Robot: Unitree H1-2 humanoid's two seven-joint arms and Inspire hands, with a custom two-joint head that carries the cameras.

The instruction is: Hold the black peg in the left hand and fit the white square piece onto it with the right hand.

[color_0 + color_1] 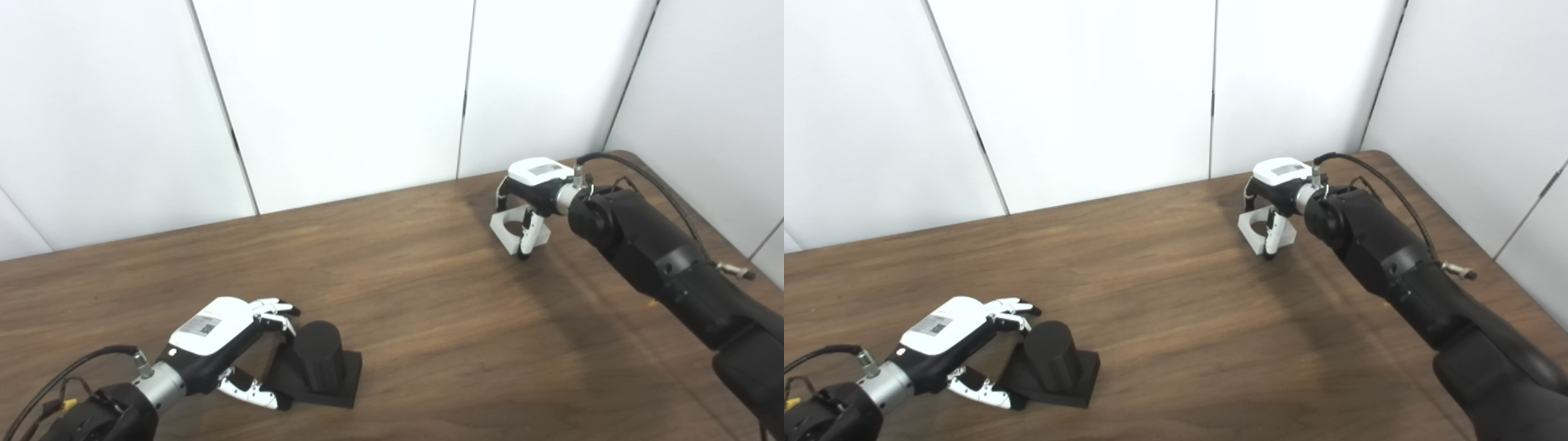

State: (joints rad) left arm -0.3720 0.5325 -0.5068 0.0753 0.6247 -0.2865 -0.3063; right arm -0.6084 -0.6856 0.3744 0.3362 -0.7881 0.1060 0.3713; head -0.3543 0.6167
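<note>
The black peg (318,356), a short cylinder on a square black base, stands on the table at the lower left. My left hand (228,343) is right beside it, partly closed, with fingers curled toward the cylinder and the thumb near the base; contact is unclear. At the far right is the white square piece (513,231) with a round hole. My right hand (531,196) arches over it, fingers curled down around its sides and the thumb against its near face. I cannot tell whether it is lifted.
The brown wooden table (429,318) ends at white wall panels (343,92) at the back and right. Cables run along both forearms. A small metal connector (735,271) sticks out of the right arm.
</note>
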